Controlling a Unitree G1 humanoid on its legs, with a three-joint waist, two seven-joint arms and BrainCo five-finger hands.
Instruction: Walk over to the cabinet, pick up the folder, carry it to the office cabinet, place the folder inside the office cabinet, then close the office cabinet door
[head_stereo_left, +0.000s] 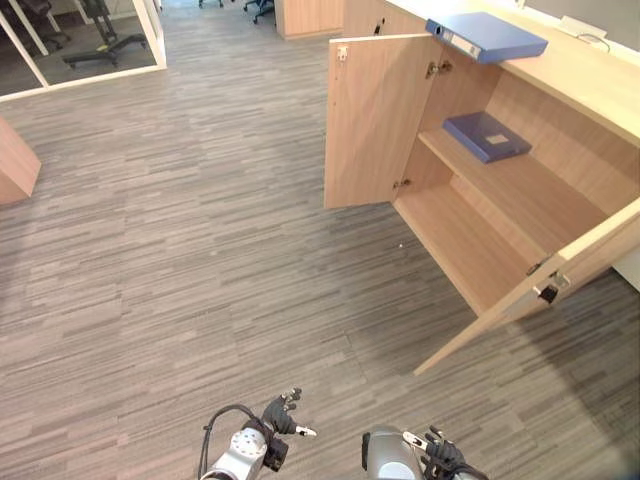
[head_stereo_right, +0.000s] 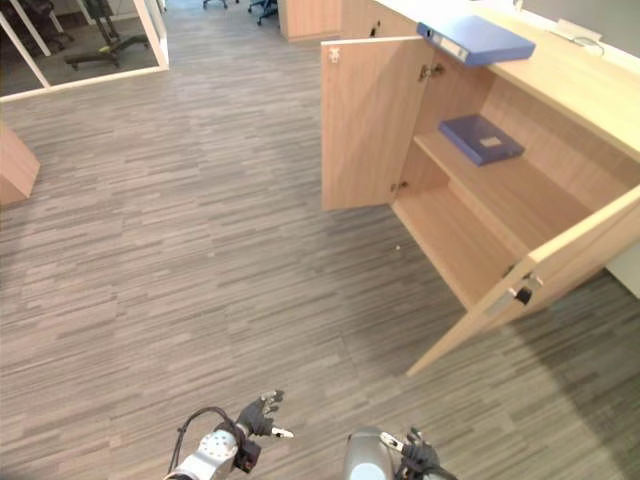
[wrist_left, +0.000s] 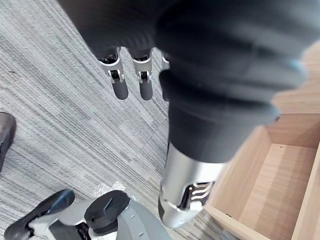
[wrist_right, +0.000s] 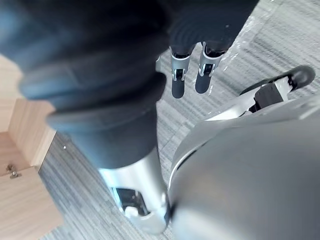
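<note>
An open wooden cabinet (head_stereo_left: 585, 75) stands ahead and to the right on the grey striped floor (head_stereo_left: 180, 250). Both of its doors are swung out: the farther door (head_stereo_left: 375, 120) stands roughly square to the front, and the nearer door (head_stereo_left: 570, 262) juts towards the robot.

A blue folder (head_stereo_left: 487, 37) lies flat on the cabinet's top, by the front edge and above the farther door's hinges. A darker folder (head_stereo_left: 487, 136) lies flat on the shelf (head_stereo_left: 540, 190) inside, at its far end. The bottom board below the shelf is bare.

Both hands hang low at the bottom of the head views, well apart from the cabinet and both folders. The left hand (head_stereo_left: 283, 412) holds nothing; in its wrist view its fingers (wrist_left: 120, 87) slant down towards the floor, relaxed and spread. The right hand (head_stereo_left: 440, 458) also holds nothing, and its fingers (wrist_right: 179, 80) hang at a slant over the floor in the same loose way.

At the far left a glass partition (head_stereo_left: 100, 40) closes off a room, and the corner of a wooden desk (head_stereo_left: 15, 160) shows at the left edge.
</note>
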